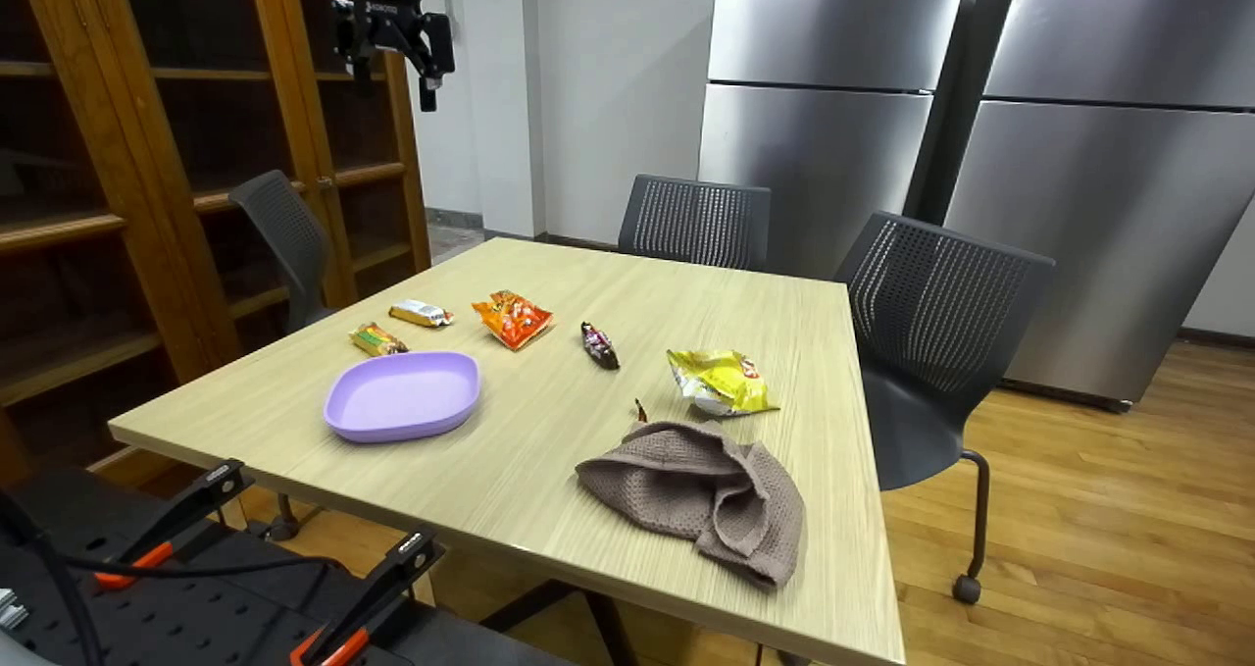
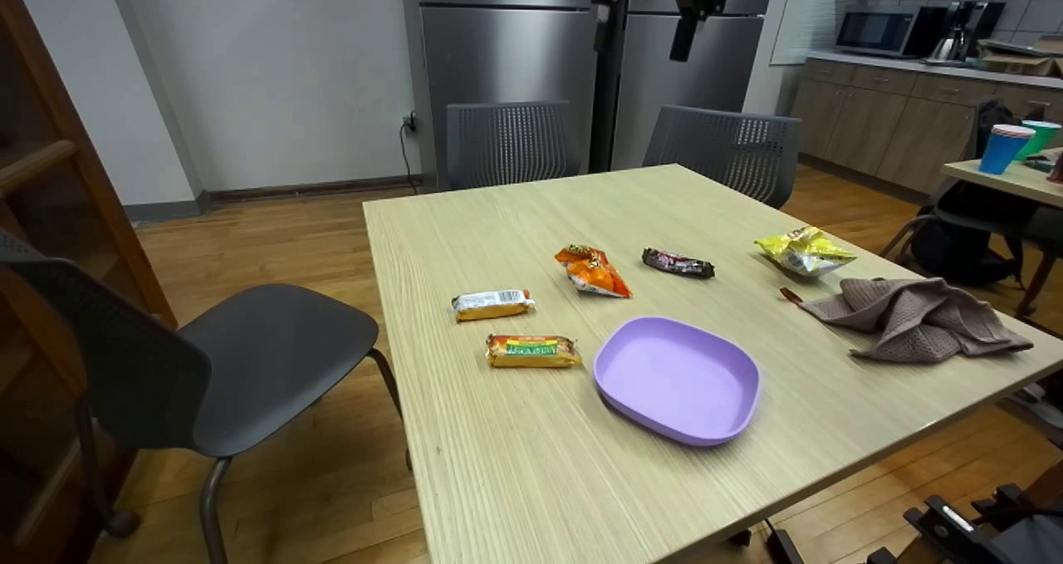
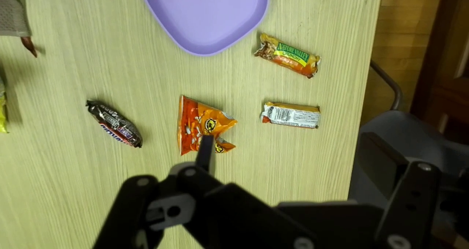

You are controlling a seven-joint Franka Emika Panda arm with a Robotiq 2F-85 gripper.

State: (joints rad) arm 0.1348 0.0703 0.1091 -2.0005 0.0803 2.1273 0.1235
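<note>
Orange bag (image 3: 196,126) on table (image 2: 498,431), well below gripper (image 2: 644,39) (spread wide)

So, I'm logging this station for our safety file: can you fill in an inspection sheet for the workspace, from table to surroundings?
Surface: table, pale wood grain; spills, nothing seen.
Things: orange bag, partly hidden by the jaws in the wrist view; dark bar and white-labelled bar on either side of it there; green-labelled bar beside the tray.
Clutter: rumpled cloth with a brown tip poking out; yellow bag nearby.
Gripper: raised, jaws open, nothing between them.
Cables: black cable over the dark platform; thin cord beside the fridges.
Surroundings: those fridges, chairs, wooden cabinet, microwave.
</note>
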